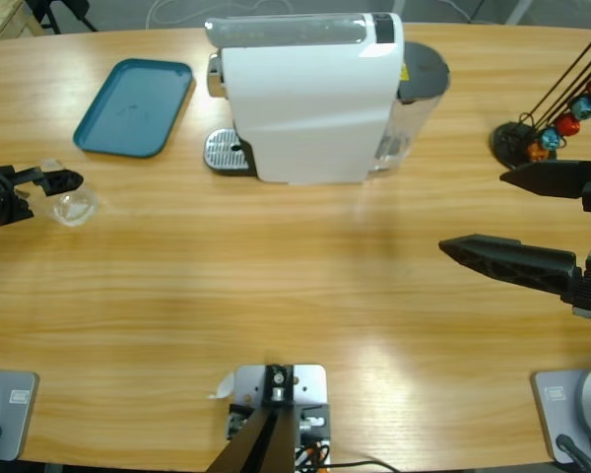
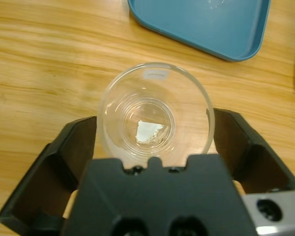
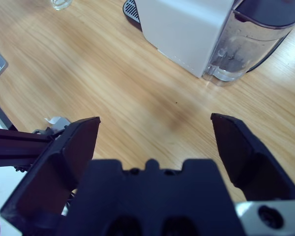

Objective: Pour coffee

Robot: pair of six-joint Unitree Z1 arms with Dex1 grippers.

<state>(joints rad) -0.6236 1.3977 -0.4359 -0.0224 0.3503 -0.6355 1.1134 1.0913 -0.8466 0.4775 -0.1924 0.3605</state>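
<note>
A small clear glass tumbler (image 1: 74, 205) stands on the table at the far left. In the left wrist view I look down into the tumbler (image 2: 155, 115); no coffee shows in it, only a pale reflection at the bottom. My left gripper (image 1: 59, 197) (image 2: 152, 128) is open, with one jaw on each side of the tumbler. My right gripper (image 1: 473, 212) (image 3: 155, 123) hangs open over bare wood at the right, holding nothing. The white coffee machine (image 1: 310, 99) (image 3: 187, 29) stands at the back middle, its metal drip grate (image 1: 227, 150) facing left.
A teal tray (image 1: 135, 106) (image 2: 206, 24) lies behind the tumbler, left of the machine. The machine's clear water tank (image 1: 414, 108) (image 3: 246, 44) is on its right side. A black wire stand with coloured capsules (image 1: 561, 118) sits at the right edge.
</note>
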